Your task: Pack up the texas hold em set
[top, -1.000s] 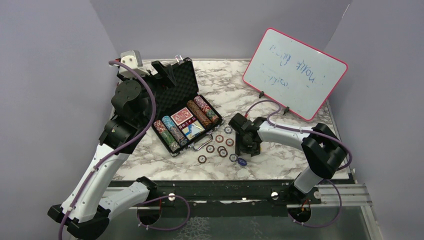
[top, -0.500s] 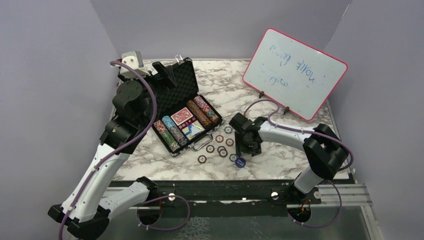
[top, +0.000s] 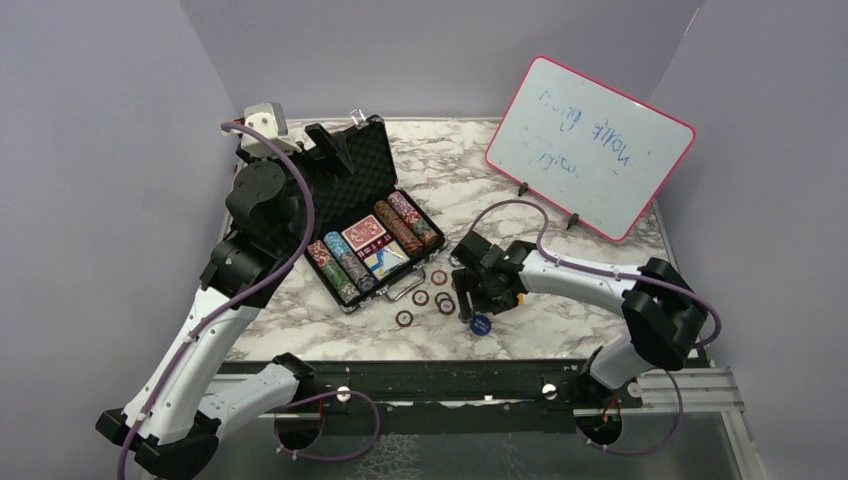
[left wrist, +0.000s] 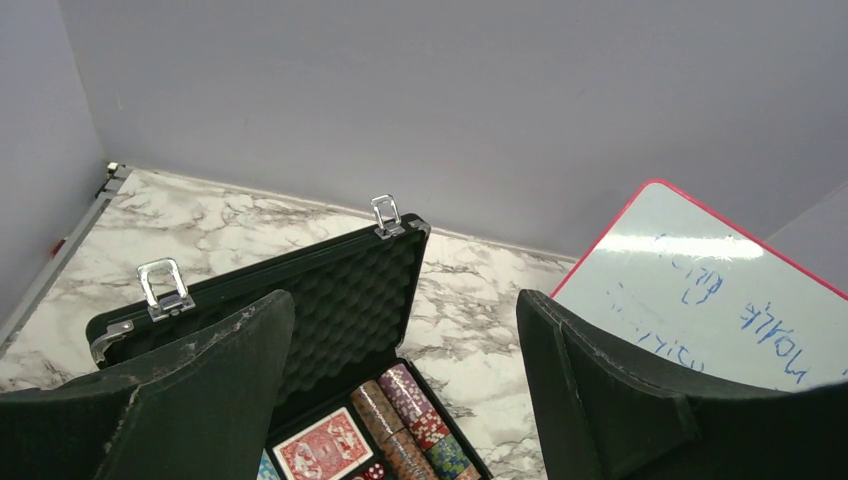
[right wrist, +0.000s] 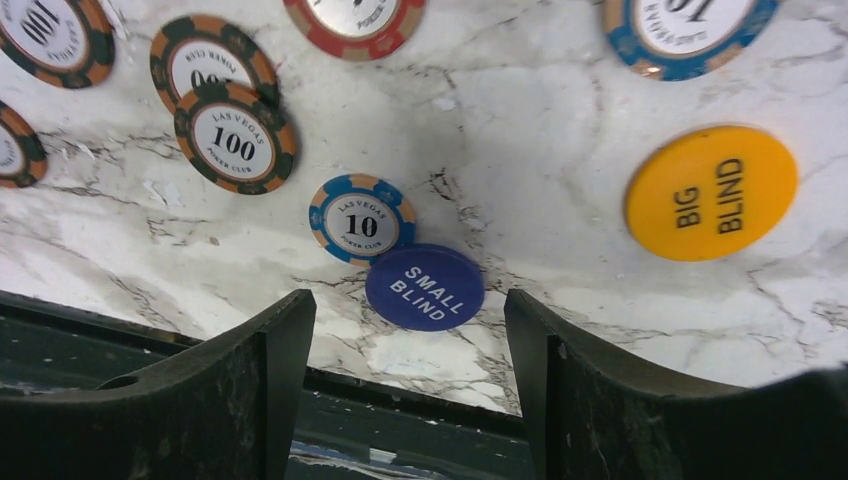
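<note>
The black briefcase point(top: 362, 170) lies open at the left, foam lid up. It holds rows of striped chips point(top: 405, 222), a red deck point(top: 364, 235) and a blue deck point(top: 385, 261). Loose chips point(top: 438, 277) lie right of its silver handle point(top: 404, 289). My right gripper point(top: 478, 304) hovers open over them. In the right wrist view it point(right wrist: 408, 335) is just short of the blue "small blind" button point(right wrist: 424, 287), with a blue 10 chip point(right wrist: 361, 219), 100 chips point(right wrist: 235, 150) and the yellow "big blind" button point(right wrist: 711, 192) beyond. My left gripper point(left wrist: 405, 345) is open and empty above the lid point(left wrist: 345, 295).
The pink-framed whiteboard point(top: 590, 145) stands at the back right on small feet. The table's near edge and a black rail point(right wrist: 400, 400) lie near my right fingertips. Purple walls close in the left, back and right. Red dice point(left wrist: 375, 470) sit in the case.
My right gripper has moved slightly left, over the loose chips. The left arm, the case and the blue button have not moved.
</note>
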